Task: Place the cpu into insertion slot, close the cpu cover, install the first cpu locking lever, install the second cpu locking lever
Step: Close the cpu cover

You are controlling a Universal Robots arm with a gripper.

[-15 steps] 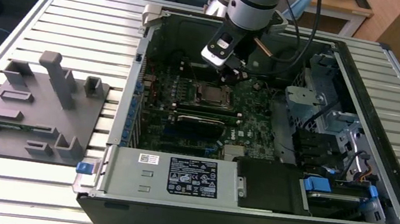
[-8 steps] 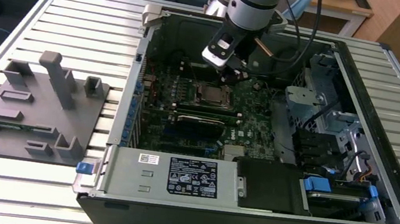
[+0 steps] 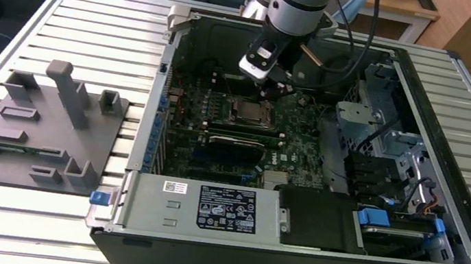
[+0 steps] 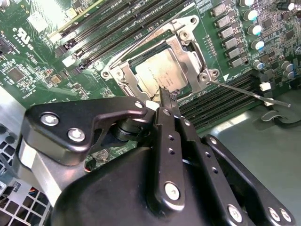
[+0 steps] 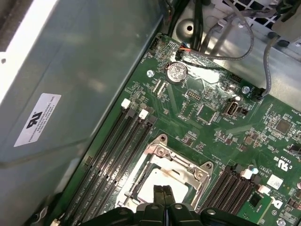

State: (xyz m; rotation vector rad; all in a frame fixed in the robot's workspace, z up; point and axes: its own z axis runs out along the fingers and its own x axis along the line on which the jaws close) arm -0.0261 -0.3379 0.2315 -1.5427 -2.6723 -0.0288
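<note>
The cpu (image 4: 155, 70) lies flat in the insertion slot (image 4: 123, 75), its silver top showing through the window of the cpu cover (image 4: 190, 54), which lies down over it. In the first wrist view the cpu (image 5: 155, 178) sits inside the cover frame (image 5: 190, 173). One thin wire locking lever (image 4: 249, 92) sticks out sideways from the socket corner; another lever (image 4: 146, 37) runs along the socket's edge. My gripper (image 4: 165, 96) is shut with nothing held, its tips just over the edge of the cpu. The exterior view shows the gripper (image 3: 271, 88) hanging above the socket (image 3: 251, 112).
Long black memory slots (image 5: 115, 150) flank the socket on both sides. A coin battery (image 5: 177, 72) and cables (image 5: 225, 28) lie beyond it. The open computer case (image 3: 148, 127) rests on a slatted table, with a grey fixture block (image 3: 42, 126) at the exterior view's left.
</note>
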